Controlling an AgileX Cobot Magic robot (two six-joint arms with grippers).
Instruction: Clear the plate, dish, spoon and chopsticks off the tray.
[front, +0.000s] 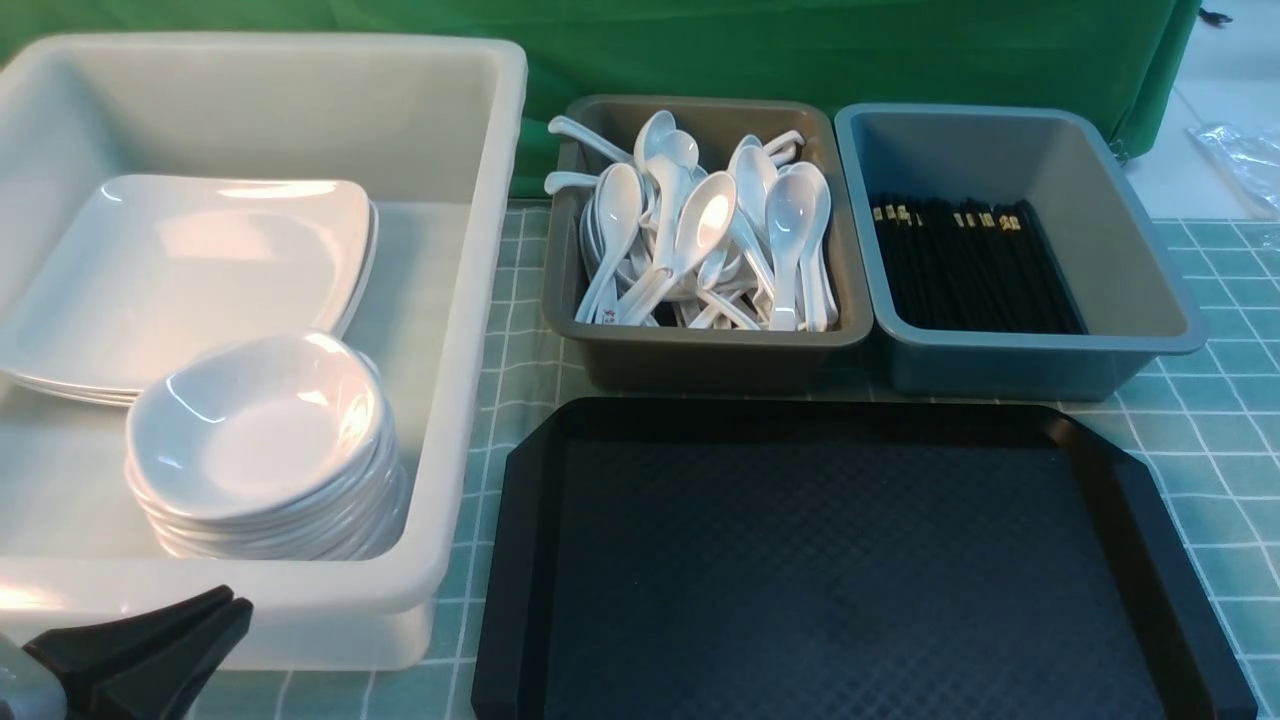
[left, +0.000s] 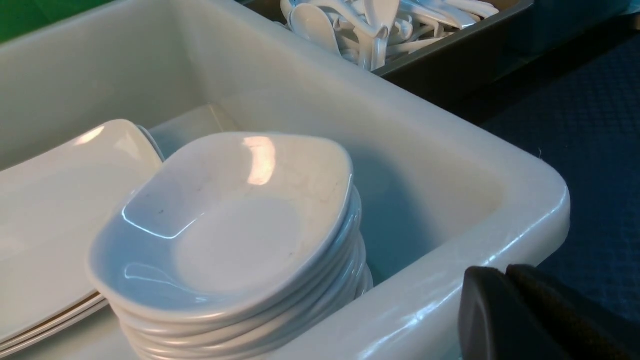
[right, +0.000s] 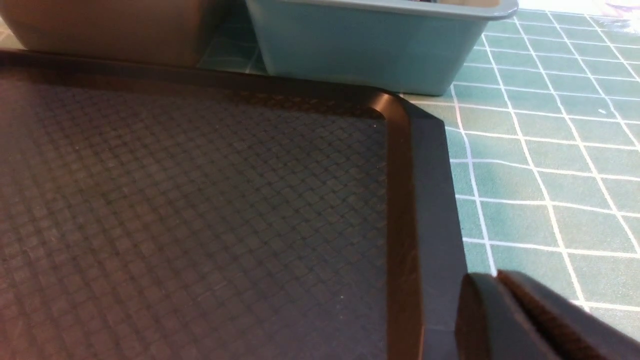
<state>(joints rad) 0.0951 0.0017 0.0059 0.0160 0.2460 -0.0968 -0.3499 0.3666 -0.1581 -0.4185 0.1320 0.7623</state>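
Note:
The black tray (front: 860, 570) lies at the front centre with nothing on its textured floor; it also shows in the right wrist view (right: 200, 210). White square plates (front: 180, 270) and a stack of small white dishes (front: 265, 450) sit in the big white tub (front: 470, 300). White spoons (front: 700, 230) fill the grey-brown tub (front: 700, 350). Black chopsticks (front: 970, 265) lie in the blue-grey tub (front: 1040, 350). My left gripper (front: 235, 600) is shut and empty by the white tub's near wall, as the left wrist view (left: 505, 272) shows. My right gripper (right: 495, 275) is just starting to open and empty over the tray's right rim.
A green checked cloth (front: 1220, 440) covers the table, with a green backdrop (front: 800, 50) behind the tubs. A clear plastic bag (front: 1245, 160) lies at the far right. The three tubs stand close together behind and left of the tray.

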